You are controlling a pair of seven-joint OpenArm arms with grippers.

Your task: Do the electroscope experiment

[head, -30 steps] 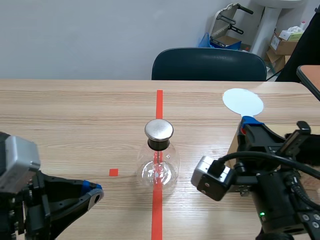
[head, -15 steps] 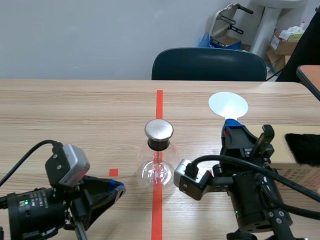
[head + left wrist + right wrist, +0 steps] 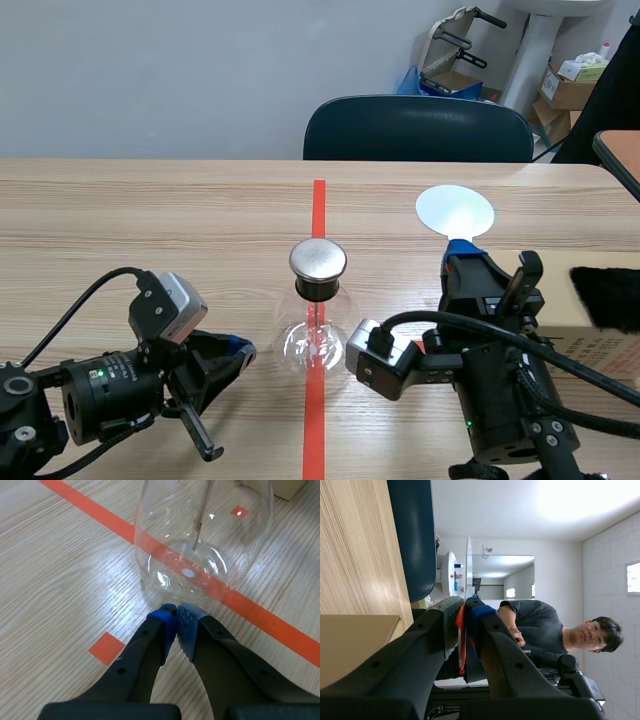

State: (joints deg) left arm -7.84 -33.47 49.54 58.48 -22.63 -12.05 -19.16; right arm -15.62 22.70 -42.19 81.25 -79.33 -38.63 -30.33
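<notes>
The glass flask [image 3: 317, 330] on the surface [image 3: 150, 220] looks easy to break; hold its neck [image 3: 318, 288]; left claw [image 3: 176, 617], pinched together, sits just beside it; right claw [image 3: 468, 262] clamps a white disc [image 3: 455, 211] near it.

Closed hand [image 3: 176, 611] by glass flask [image 3: 167, 535]

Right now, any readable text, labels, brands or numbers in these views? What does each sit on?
Nothing can be read.
Cardboard box, near side: faint print, too small to read.
Boxes in the room's far corner: labels blurred, unreadable.
Glass flask, its metal cap and the white disc: no marking visible.
</notes>
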